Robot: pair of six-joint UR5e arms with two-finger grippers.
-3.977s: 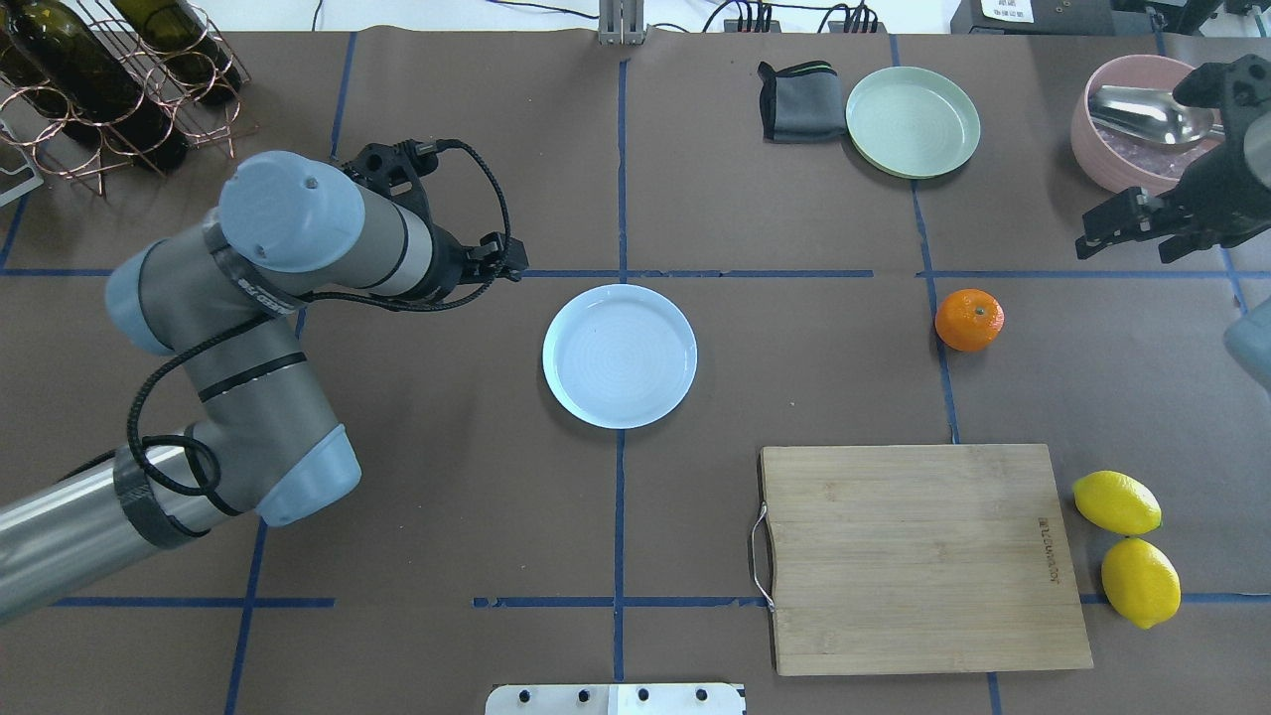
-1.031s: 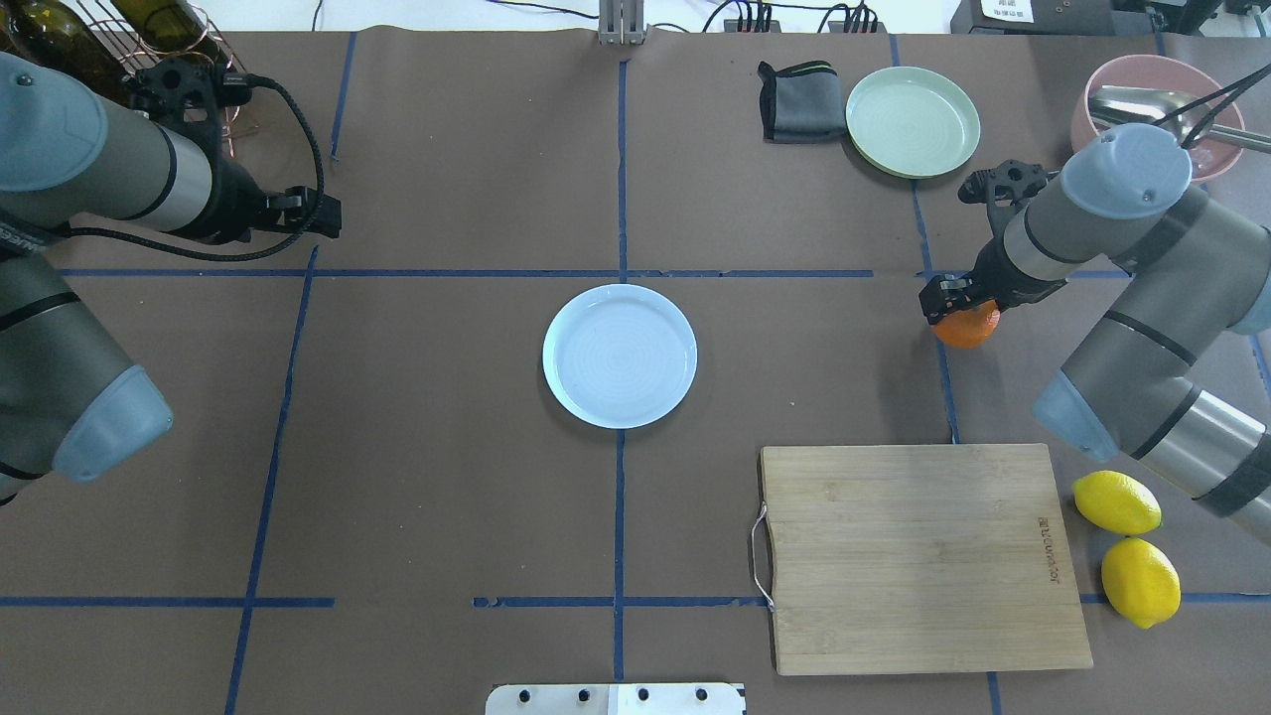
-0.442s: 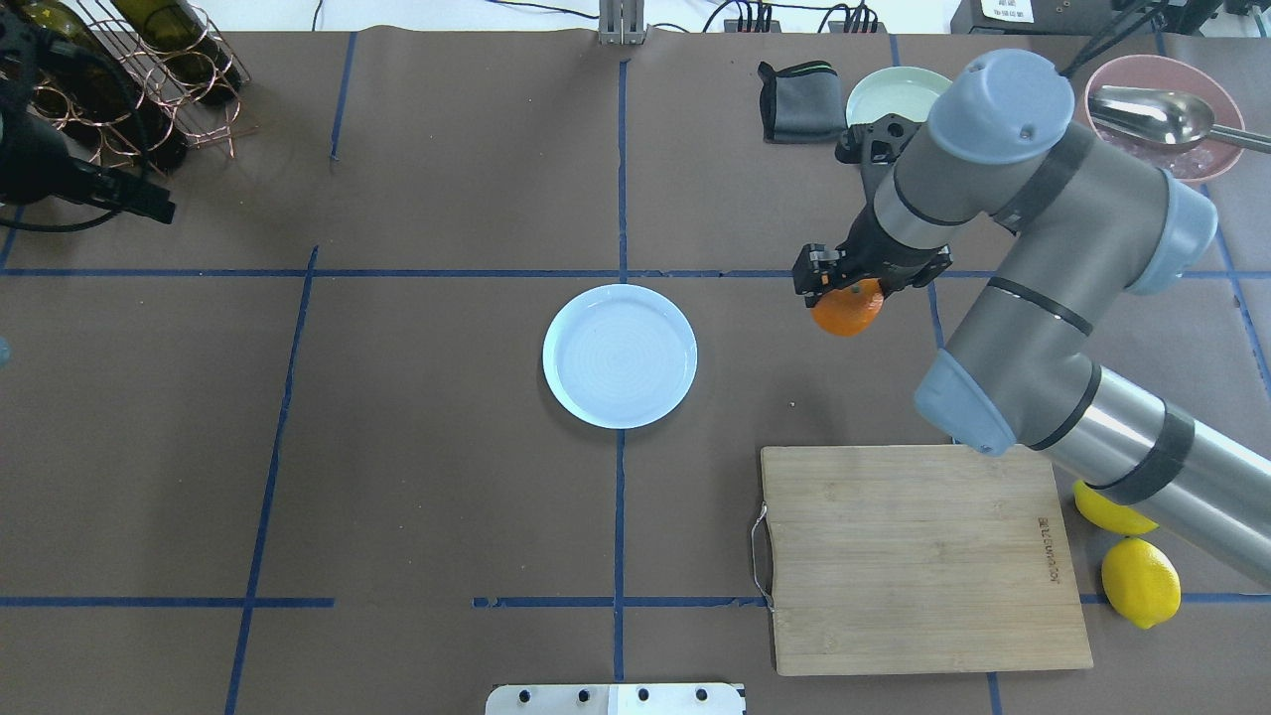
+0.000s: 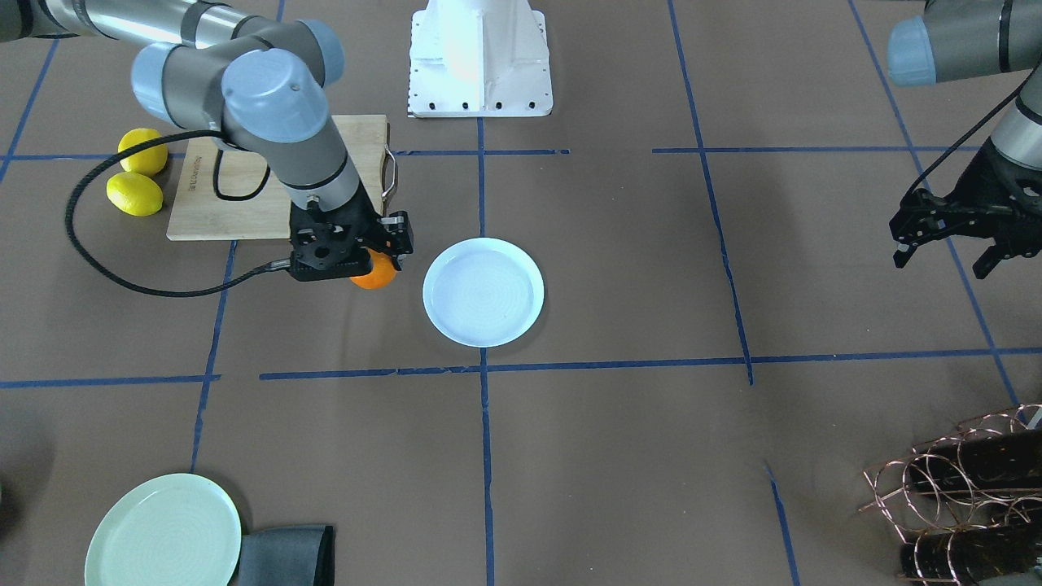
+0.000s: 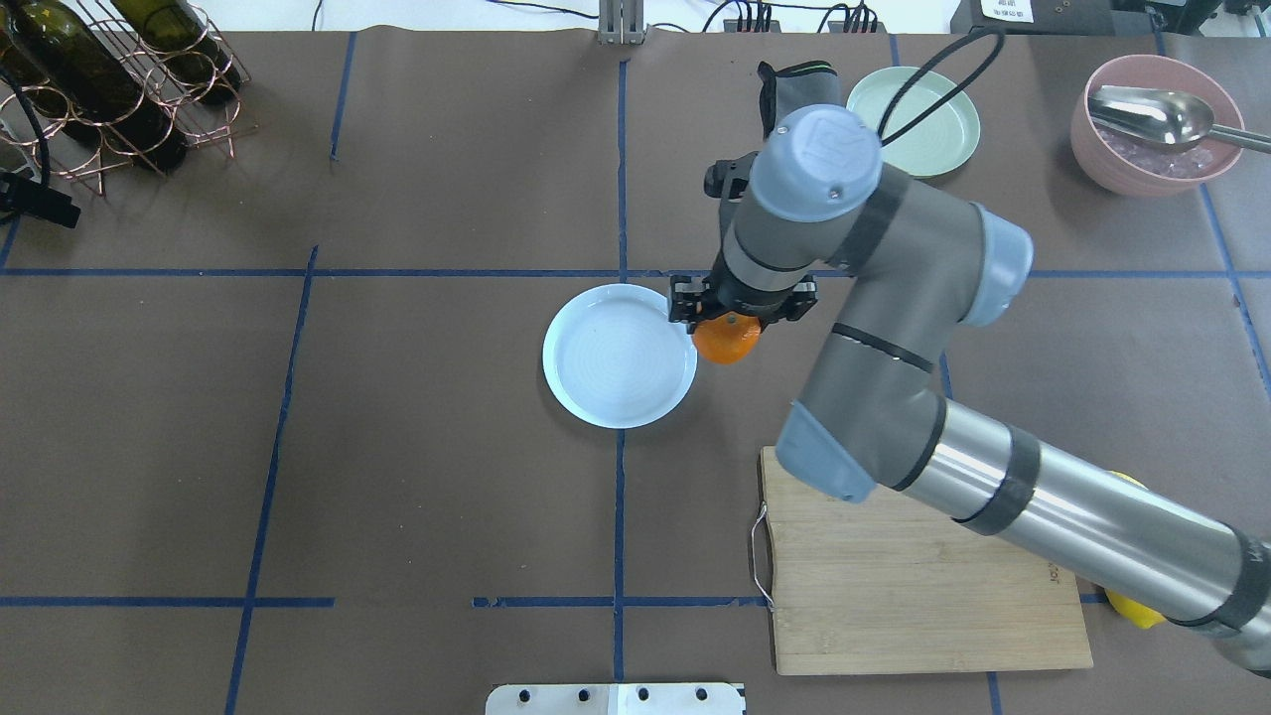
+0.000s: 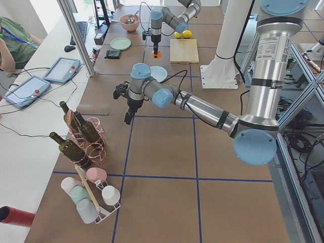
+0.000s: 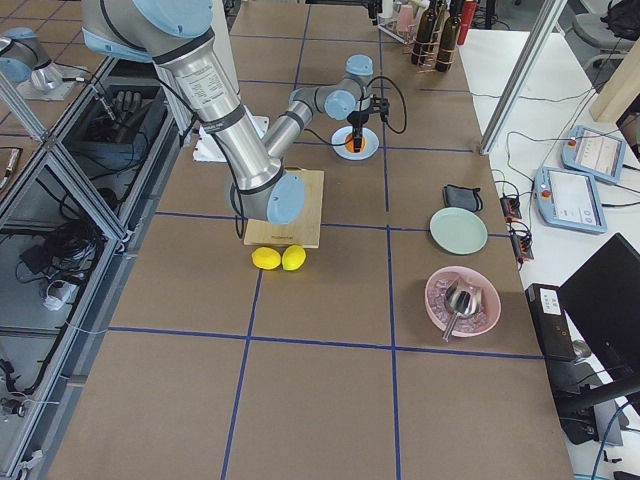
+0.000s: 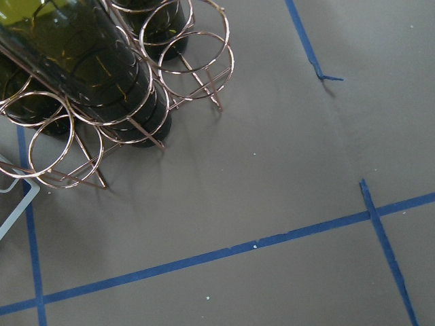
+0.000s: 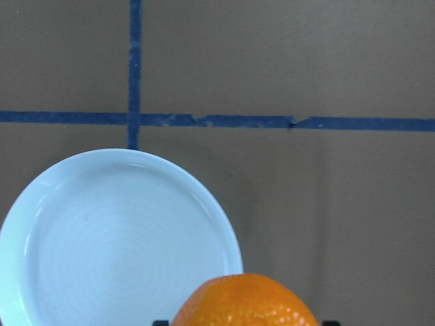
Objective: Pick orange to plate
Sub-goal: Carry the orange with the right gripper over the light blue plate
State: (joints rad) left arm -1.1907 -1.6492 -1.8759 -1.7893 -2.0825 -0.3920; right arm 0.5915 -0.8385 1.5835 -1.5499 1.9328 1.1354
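Since orange (image 5: 728, 343) hangs pinched in jaws of R gripper (image 4: 370, 256) just off rim of plate (image 5: 620, 356), on its robot's-right side, plate centre lies twd robot's left of jaws; next move prob. a short sideways carry. L gripper (image 4: 944, 244), jaws spread, sits well apart by bottle rack (image 4: 952, 480).

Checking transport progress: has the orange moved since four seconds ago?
Yes. In the overhead view the orange, held by the right pincer, has travelled left toward the fixed plate and now hangs at its right rim.
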